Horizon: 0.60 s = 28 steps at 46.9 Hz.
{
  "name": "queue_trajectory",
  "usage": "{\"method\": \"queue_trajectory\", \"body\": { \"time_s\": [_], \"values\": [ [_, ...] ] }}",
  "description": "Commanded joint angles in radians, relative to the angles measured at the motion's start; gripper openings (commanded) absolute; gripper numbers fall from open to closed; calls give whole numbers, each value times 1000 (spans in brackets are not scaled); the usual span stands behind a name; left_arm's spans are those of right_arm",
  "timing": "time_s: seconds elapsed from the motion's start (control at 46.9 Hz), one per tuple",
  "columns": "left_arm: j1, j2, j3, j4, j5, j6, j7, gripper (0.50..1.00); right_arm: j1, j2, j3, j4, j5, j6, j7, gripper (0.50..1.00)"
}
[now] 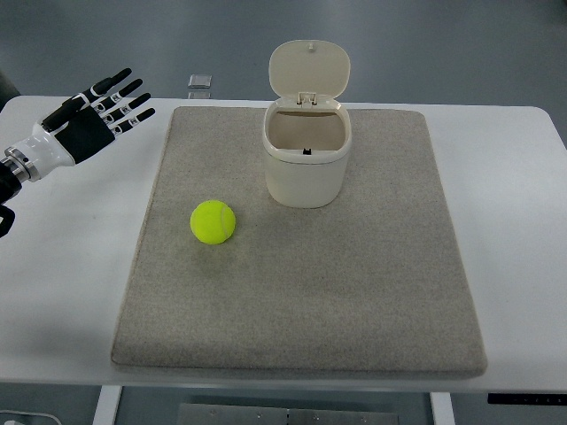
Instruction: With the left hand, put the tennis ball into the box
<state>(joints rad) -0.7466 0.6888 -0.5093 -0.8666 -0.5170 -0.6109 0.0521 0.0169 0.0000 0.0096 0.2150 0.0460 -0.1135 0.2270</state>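
A yellow-green tennis ball [213, 222] lies on the grey mat [354, 292], left of centre. A cream box [306, 156] with its hinged lid flipped up stands on the mat behind and to the right of the ball; its inside looks empty. My left hand [104, 111] is over the white table at the far left, well away from the ball and up-left of it. Its fingers are spread and hold nothing. The right arm does not show.
The white table [71, 266] carries the mat. A small clear flat object [200, 82] lies at the table's back edge, left of the box. The floor shows beyond the table.
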Motion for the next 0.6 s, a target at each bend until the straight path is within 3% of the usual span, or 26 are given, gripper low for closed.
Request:
{"method": "queue_trajectory", "body": {
  "time_s": [0.0, 0.576],
  "values": [
    [0, 2, 0, -9, 0, 0, 0, 994, 0, 0, 0, 1, 0, 0, 0, 938],
    [-14, 41, 8, -32, 11, 0, -2, 994, 0, 0, 1, 1, 0, 0, 0, 938]
  ]
}}
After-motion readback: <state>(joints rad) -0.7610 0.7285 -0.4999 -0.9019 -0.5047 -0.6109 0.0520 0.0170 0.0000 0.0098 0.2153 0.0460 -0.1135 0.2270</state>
